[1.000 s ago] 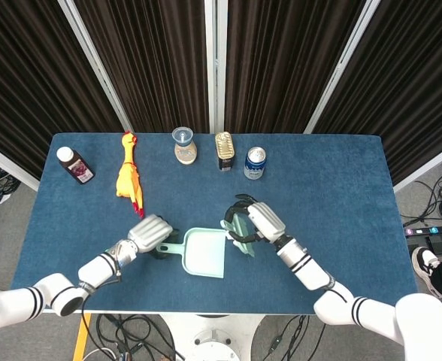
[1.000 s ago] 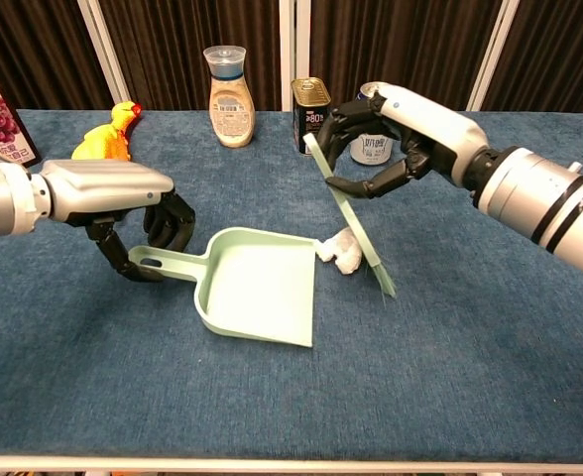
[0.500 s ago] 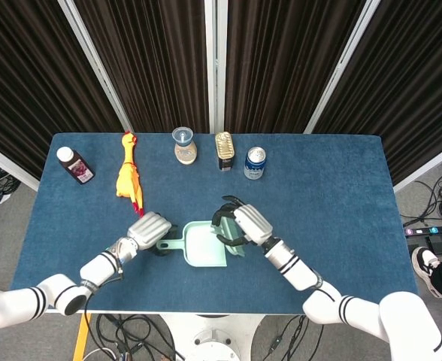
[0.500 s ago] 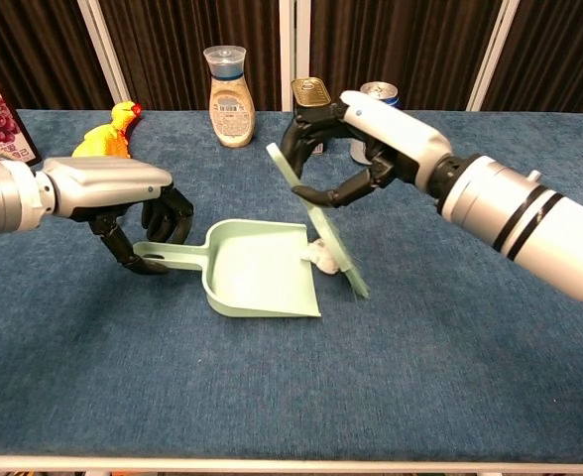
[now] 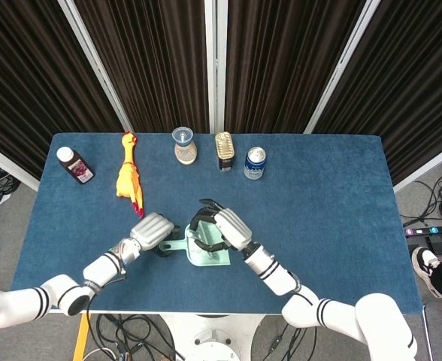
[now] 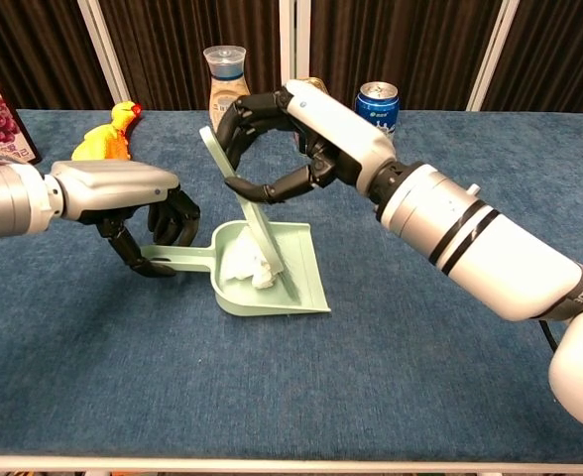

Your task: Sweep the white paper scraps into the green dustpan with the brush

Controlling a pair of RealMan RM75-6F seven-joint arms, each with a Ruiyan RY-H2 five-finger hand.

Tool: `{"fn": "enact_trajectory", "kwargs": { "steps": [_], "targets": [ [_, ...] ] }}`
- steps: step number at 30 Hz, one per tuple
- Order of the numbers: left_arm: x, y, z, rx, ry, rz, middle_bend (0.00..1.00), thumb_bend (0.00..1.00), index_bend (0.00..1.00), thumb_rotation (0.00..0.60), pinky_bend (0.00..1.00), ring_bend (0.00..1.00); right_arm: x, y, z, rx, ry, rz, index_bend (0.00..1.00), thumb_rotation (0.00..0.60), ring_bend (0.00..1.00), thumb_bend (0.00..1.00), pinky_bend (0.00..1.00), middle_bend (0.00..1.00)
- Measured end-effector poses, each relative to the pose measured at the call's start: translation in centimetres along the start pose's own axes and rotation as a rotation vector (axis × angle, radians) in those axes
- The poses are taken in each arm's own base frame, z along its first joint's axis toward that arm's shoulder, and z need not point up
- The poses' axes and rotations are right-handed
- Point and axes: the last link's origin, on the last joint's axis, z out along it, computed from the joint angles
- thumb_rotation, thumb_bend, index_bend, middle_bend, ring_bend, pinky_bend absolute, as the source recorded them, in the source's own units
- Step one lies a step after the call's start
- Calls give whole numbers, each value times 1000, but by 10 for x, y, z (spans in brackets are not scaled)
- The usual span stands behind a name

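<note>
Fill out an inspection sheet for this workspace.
Surface: blue table, flat.
Job's things: white paper scraps inside green dustpan; brush tilted, lower end in the pan.
Clutter: juice bottle, rubber chicken, lidded bottle, tin can, blue can along the far edge.
Hands: left hand holds the dustpan handle; right hand holds the brush.
Cables: on the floor.
Surroundings: dark curtains.

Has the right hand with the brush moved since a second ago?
Yes. In the chest view the right hand has swung left, away from the blue can, carrying the brush over the green dustpan, where the paper scraps now lie.
</note>
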Motion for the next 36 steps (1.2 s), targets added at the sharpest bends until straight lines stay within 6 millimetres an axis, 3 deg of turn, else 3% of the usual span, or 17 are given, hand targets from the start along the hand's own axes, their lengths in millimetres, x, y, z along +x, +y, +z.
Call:
{"fn": "enact_trajectory", "kwargs": {
  "steps": [15, 21, 28, 32, 36],
  "targets": [
    [-6, -1, 3, 6, 19, -10, 543, 375, 493, 526, 414, 482, 49, 12, -22, -52, -43, -143, 809, 600, 315, 517, 112, 597],
    [-7, -3, 2, 14, 11, -4, 460, 344, 343, 594, 396, 445, 82, 17, -36, -87, -35, -241, 807, 600, 311, 524, 99, 597],
    [-5, -3, -1, 20, 34, -8, 355, 259, 232, 600, 368, 338, 119, 23, -60, -165, -75, -414, 806, 600, 302, 525, 78, 597],
    [-1, -4, -4, 29, 60, -26, 330, 239, 207, 595, 355, 315, 129, 30, -73, -226, -132, -498, 801, 600, 292, 525, 75, 597],
    [9, -7, -13, 43, 107, -55, 329, 232, 206, 573, 346, 315, 126, 38, -82, -276, -191, -551, 779, 600, 261, 524, 53, 596]
  ]
}}
